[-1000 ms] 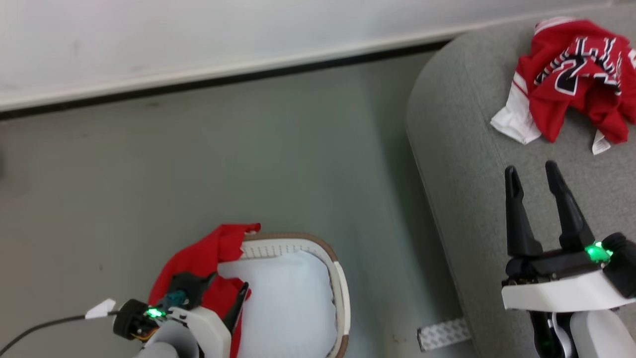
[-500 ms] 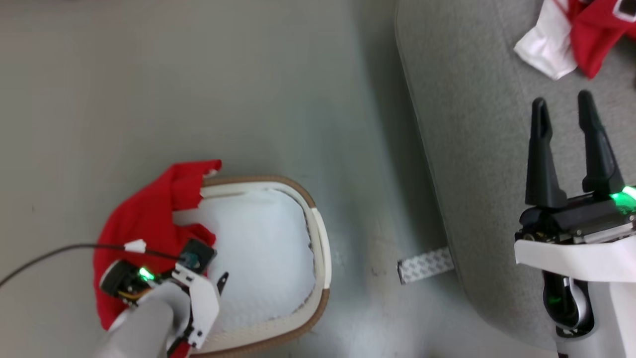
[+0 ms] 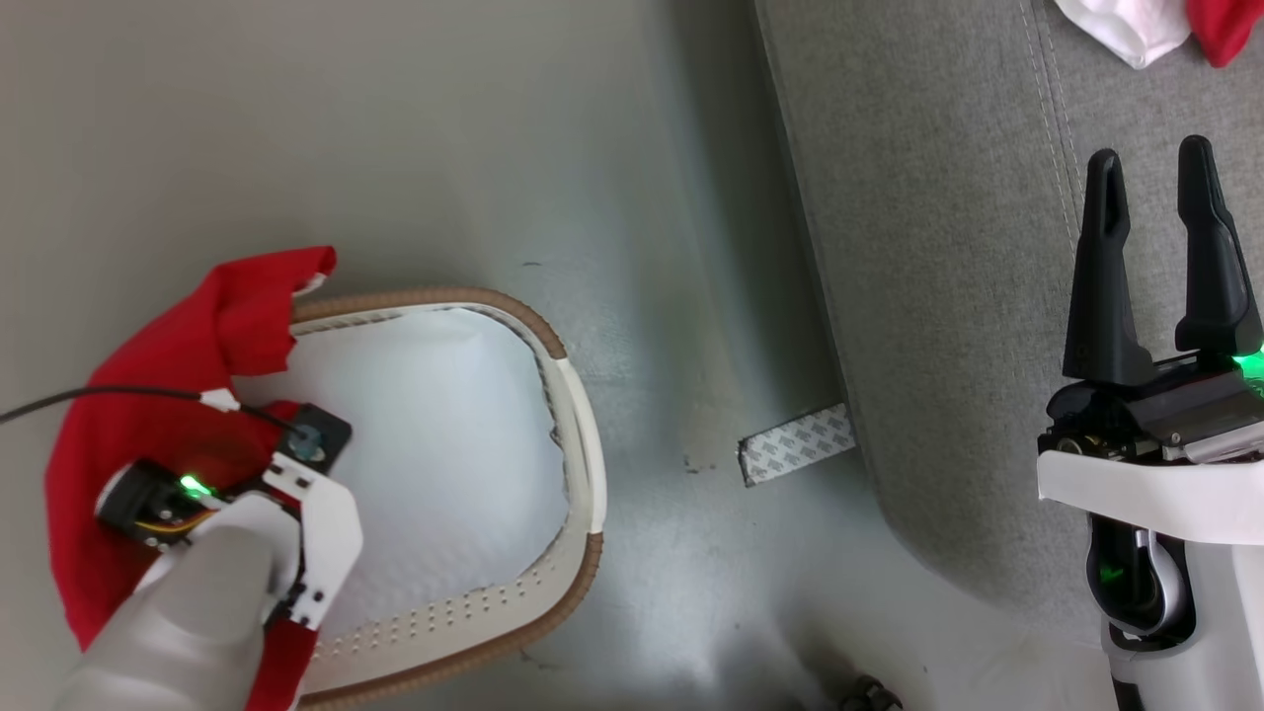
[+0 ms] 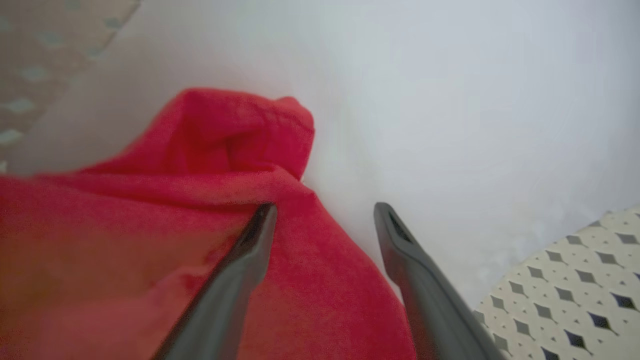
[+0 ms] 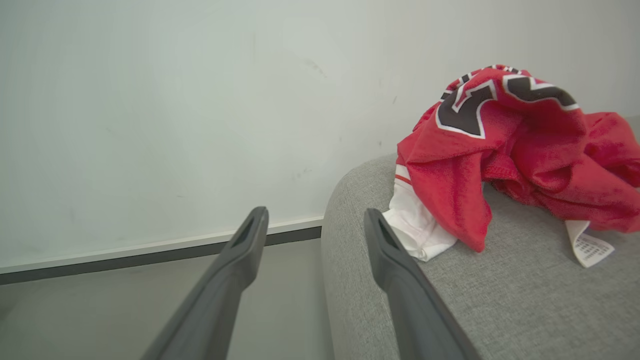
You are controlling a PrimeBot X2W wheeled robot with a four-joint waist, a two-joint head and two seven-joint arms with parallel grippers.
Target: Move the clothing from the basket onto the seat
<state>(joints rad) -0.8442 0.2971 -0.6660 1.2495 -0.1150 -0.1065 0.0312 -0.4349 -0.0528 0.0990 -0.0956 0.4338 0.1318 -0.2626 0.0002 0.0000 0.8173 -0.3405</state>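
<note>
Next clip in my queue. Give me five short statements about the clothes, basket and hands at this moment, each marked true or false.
1. The jersey lies on the sofa. True.
2. The right hand is shut on the jersey. False: it is open and empty, apart from the jersey.
3. A plain red garment hangs over the basket rim. True.
4. The left hand has closed its fingers. False: they stand open at the plain red garment.
5. The basket stands on the sofa. False: it stands on the floor beside the sofa.
</note>
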